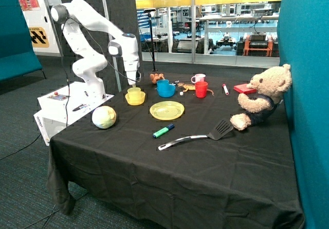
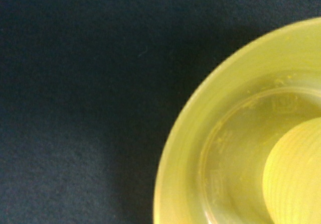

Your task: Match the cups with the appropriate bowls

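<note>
Gripper [image 1: 133, 81] is hanging right above the yellow cup [image 1: 134, 91], which is sitting upright inside the yellow bowl [image 1: 135, 99] near the arm's base. Cannot tell from either view whether the hand is released or grasping the cup.

Wrist view is showing the yellow bowl [image 2: 190, 133] from straight above on the black tablecloth [image 2: 75, 83], with the rounded side of the yellow cup [image 2: 296, 174] sitting inside it at the frame edge.

Blue cup [image 1: 163, 83] is sitting inside the blue bowl [image 1: 166, 91], just beside the yellow pair toward the mugs. So both cups are resting in bowls of their own color.

Red mug [image 1: 201, 89] is standing near the blue bowl, white mug [image 1: 198, 78] just behind it. Yellow plate [image 1: 167, 110] is lying flat in front of the two bowls, apart from them. Green marker [image 1: 163, 131] is lying in front of the plate, spatula [image 1: 198, 135] next to the marker. Pale round ball-like thing [image 1: 104, 117] is sitting near the table corner by the robot base. Teddy bear [image 1: 261, 98] is sitting at the far side against the teal wall, a red block [image 1: 243, 89] by its paw. A small brown toy [image 1: 156, 77] is lying behind the blue bowl.
</note>
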